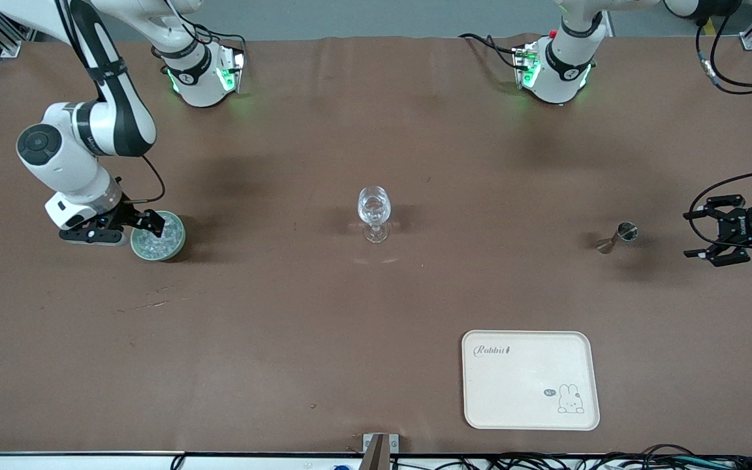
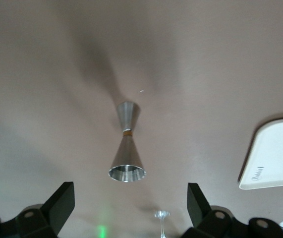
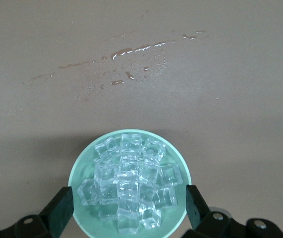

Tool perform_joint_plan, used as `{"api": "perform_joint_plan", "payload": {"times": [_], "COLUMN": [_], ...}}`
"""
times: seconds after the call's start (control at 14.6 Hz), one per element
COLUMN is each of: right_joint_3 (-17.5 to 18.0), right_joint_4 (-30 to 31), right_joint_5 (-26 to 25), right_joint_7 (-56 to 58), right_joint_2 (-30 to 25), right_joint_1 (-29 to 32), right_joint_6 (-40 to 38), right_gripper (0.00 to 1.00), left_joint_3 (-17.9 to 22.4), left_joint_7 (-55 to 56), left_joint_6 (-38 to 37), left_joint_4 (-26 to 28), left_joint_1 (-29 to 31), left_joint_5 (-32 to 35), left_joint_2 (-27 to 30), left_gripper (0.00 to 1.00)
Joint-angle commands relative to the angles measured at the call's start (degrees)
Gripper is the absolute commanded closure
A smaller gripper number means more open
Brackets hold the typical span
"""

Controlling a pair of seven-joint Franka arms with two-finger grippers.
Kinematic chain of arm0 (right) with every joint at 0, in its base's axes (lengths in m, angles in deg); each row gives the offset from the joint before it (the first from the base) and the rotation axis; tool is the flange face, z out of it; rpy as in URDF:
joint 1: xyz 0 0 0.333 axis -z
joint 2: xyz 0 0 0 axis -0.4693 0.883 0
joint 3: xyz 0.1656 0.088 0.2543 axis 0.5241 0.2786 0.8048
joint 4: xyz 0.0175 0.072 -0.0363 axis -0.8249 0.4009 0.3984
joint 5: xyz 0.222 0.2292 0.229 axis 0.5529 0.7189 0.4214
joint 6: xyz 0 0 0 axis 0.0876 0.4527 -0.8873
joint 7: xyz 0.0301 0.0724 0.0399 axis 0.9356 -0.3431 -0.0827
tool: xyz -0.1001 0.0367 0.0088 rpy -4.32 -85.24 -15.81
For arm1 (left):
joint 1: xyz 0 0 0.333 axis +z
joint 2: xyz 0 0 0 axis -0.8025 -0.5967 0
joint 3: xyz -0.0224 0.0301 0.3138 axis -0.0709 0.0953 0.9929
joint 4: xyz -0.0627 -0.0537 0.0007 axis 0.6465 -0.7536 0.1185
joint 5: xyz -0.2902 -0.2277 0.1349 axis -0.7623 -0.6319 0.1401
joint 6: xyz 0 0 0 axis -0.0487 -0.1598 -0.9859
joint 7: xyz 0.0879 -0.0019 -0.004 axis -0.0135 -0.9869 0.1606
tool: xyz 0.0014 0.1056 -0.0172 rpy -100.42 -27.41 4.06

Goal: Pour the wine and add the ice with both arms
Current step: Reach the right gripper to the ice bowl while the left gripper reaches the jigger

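At the right arm's end of the table the right gripper [image 1: 144,225] hangs low over the pale-green bowl [image 1: 173,249], its fingers [image 3: 62,210] spread wide, one at each side of the bowl's rim and closed on nothing. The ice [image 3: 129,183] lies heaped in that bowl directly under the gripper, a pile of small clear cubes that fills most of the basin. On the brown table cover [image 1: 271,313] just past the bowl from this gripper, the right wrist view shows a thin streak of wet drops [image 3: 131,64]. Toward the middle of the table, well apart from both grippers, stands the clear stemmed glass [image 1: 374,215], upright. Nearer the front camera than the glass, toward the left arm's end, lies a cream tray [image 1: 530,379] with a printed rabbit. A steel hourglass-shaped jigger [image 1: 619,235] stands upright on the cover, its open mouth facing up. The left gripper is held sideways near the jigger at the left arm's end, its fingers [image 2: 57,206] wide apart and holding nothing, with the jigger standing in line with the gap between them but clear of both.
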Motion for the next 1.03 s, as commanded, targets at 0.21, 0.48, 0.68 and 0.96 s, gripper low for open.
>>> {"api": "perform_joint_plan", "payload": {"times": [0.21, 0.48, 0.68, 0.96], "right_joint_3": [0.4, 0.5, 0.6, 0.7], "right_joint_4": [5.2, 7.0, 7.7, 7.7], "right_joint_5": [-3.6, -3.7, -3.7, -3.8], "right_joint_7": [0.6, 0.6, 0.4, 0.2], "right_joint_2": [1.9, 1.6, 1.5, 1.5], "right_joint_1": [2.0, 1.9, 1.7, 1.6], "right_joint_6": [10.4, 10.6, 10.5, 10.4], "right_gripper": [0.00, 0.03, 0.11, 0.27], "left_joint_3": [1.0, 0.8, 0.7, 0.6], "left_joint_7": [-0.5, -0.8, -1.1, -2.1], "left_joint_6": [-5.3, -5.5, -5.5, -4.7], "left_joint_4": [-0.5, -0.1, 1.4, 4.5], "left_joint_1": [0.8, 0.6, 0.6, 0.2], "left_joint_5": [-5.1, -7.9, -12.7, -15.7], "left_joint_2": [-5.8, -7.3, -9.9, -10.3], "left_gripper": [0.00, 0.00, 0.00, 0.00]}}
